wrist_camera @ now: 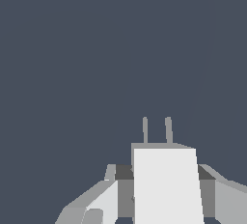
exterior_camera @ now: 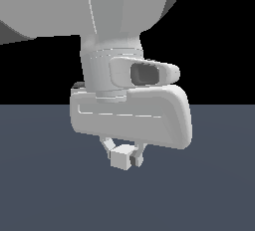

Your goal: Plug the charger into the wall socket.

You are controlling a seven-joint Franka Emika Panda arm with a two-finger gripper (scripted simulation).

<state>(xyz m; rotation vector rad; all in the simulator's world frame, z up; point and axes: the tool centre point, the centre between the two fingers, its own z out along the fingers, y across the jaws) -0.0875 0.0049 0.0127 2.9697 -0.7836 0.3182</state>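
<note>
— Holding anything? 
— Yes: gripper (exterior_camera: 123,156) closed on the charger (exterior_camera: 120,159), a finger (exterior_camera: 136,158) pressed to each flank, block hanging under the hand, clear of the floor (exterior_camera: 45,185).

— Prongs? 
— Seen only from the wrist: two thin prongs (wrist_camera: 157,129) sticking out of the block's far face, side by side, pointing away from the camera over bare dark floor.

— And the socket? 
— Nowhere in either view. No panel, no orange dot. Impossible to say which way to go from here.

— So how to do this step well? 
— First, find the panel before travelling far; probably turn the wrist until it enters the wrist view. Then line up: prongs square to the panel's face, level with the centre, not angled. Better to fix height and heading while well apart than to correct at contact.

— Grip good enough? 
— Looks centred from the wrist, with the block sitting straight between the fingers. Worth keeping firm; a push against the panel could slide the block back through the fingers.

— Final approach? 
— Slow, straight along the prongs' own line, no sideways drift. Any tilt likely to jam or miss.
</note>
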